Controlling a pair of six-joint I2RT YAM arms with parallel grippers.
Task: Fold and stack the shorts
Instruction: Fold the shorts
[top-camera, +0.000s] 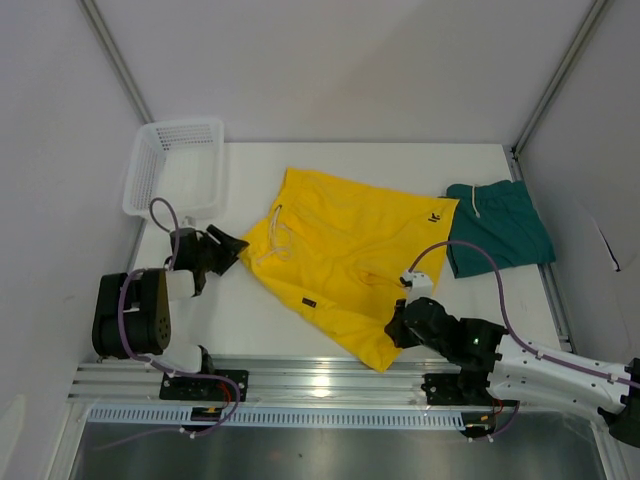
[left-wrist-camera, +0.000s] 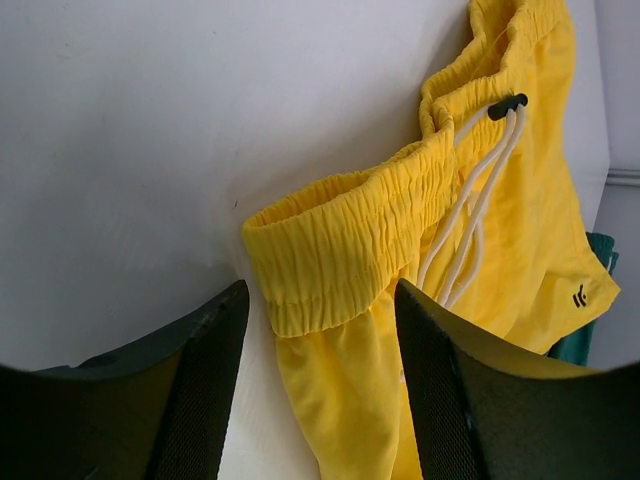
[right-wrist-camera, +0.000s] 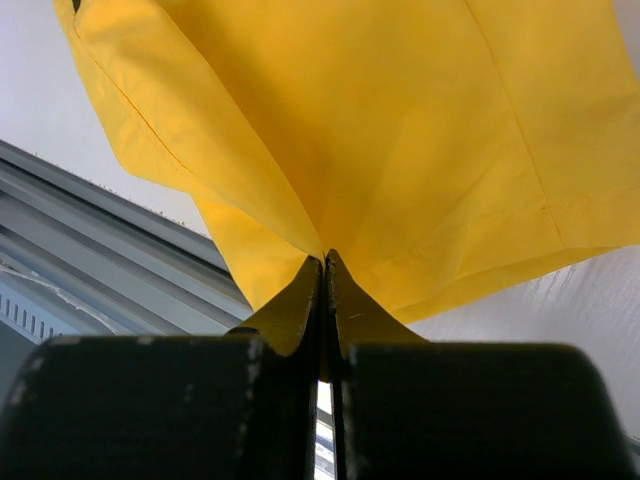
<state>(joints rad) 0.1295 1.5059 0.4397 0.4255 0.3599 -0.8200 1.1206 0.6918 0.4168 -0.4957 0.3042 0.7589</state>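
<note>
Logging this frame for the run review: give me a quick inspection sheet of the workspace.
Surface: white table, mostly bare.
Job's things: yellow shorts spread mid-table, lower hem lifted; green shorts at right, partly under the yellow pair.
Clutter: white basket at far left corner.
Hands: right hand shut on the yellow hem; left hand open at the yellow waistband, gripping nothing.
Cables: purple cable looping over the right arm; another on the left arm.
Surroundings: grey walls; metal rail along the near edge.

Yellow shorts (top-camera: 350, 260), teal-green shorts (top-camera: 505, 232), white basket (top-camera: 172, 165)
</note>
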